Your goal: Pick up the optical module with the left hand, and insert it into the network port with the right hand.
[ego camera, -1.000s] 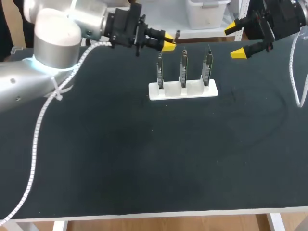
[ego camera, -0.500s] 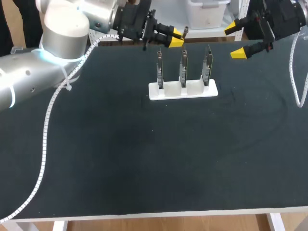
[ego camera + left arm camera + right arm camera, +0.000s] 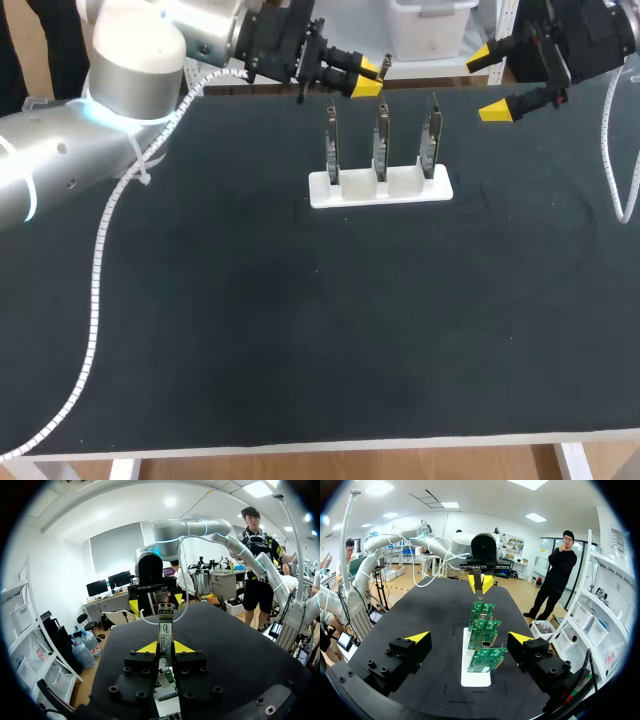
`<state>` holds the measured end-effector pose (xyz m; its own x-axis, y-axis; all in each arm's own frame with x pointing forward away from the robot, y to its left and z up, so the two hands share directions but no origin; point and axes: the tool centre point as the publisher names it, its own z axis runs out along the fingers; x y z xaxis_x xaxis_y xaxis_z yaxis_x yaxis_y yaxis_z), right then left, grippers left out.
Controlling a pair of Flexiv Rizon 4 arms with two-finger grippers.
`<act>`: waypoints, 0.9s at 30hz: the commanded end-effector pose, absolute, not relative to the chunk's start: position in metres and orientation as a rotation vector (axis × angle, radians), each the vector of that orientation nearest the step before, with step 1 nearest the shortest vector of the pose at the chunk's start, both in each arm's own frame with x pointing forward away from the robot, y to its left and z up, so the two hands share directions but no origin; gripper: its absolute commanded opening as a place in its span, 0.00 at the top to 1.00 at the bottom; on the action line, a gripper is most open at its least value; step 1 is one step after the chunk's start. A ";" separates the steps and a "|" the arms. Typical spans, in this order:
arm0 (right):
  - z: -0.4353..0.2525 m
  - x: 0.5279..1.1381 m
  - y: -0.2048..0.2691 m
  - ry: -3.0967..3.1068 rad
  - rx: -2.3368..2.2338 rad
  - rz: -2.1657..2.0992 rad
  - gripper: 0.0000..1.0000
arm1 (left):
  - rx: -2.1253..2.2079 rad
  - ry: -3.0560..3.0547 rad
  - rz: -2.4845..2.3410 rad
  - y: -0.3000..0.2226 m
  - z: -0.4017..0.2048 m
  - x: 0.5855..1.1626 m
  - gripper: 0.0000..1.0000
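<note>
Black tabletop [image 3: 300,330] carries a white holder [image 3: 380,187] with three green circuit boards [image 3: 381,140] standing upright in a row. Beyond the holder's middle, the left fingers [image 3: 148,648] are clamped on the optical module [image 3: 165,627], which sticks out past their yellow tips. Beyond the holder's far-right end, the right fingers [image 3: 497,110] are spread wide and hold nothing.

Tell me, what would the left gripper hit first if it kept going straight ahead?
Probably the right gripper, which faces it. The left gripper, shut on the optical module, points above the circuit boards, though depth is unclear.
</note>
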<state>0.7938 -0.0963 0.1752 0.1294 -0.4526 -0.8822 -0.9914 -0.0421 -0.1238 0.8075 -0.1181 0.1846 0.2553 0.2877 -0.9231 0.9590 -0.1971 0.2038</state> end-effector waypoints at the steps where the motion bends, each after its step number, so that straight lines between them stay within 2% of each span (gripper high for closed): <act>1: 0.176 0.792 -0.096 1.436 -1.613 0.853 0.00 | 1.608 1.145 -0.980 -0.120 0.185 0.801 1.00; 7: 0.176 0.792 -0.096 1.436 -1.613 0.853 0.00 | 1.582 1.170 -0.959 -0.120 0.203 0.788 1.00; 16: 0.176 0.792 -0.096 1.436 -1.613 0.853 0.00 | 1.599 1.173 -0.943 -0.147 0.223 0.781 1.00; 27: 0.176 0.792 -0.096 1.436 -1.613 0.853 0.00 | 1.543 1.180 -0.919 -0.176 0.208 0.772 1.00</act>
<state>0.7938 -0.0963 0.1752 0.1295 -0.4526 -0.8822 -0.9914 -0.0422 -0.1239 0.7783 -0.1759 0.2134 0.2437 0.2647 -0.9330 0.9679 -0.1273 0.2166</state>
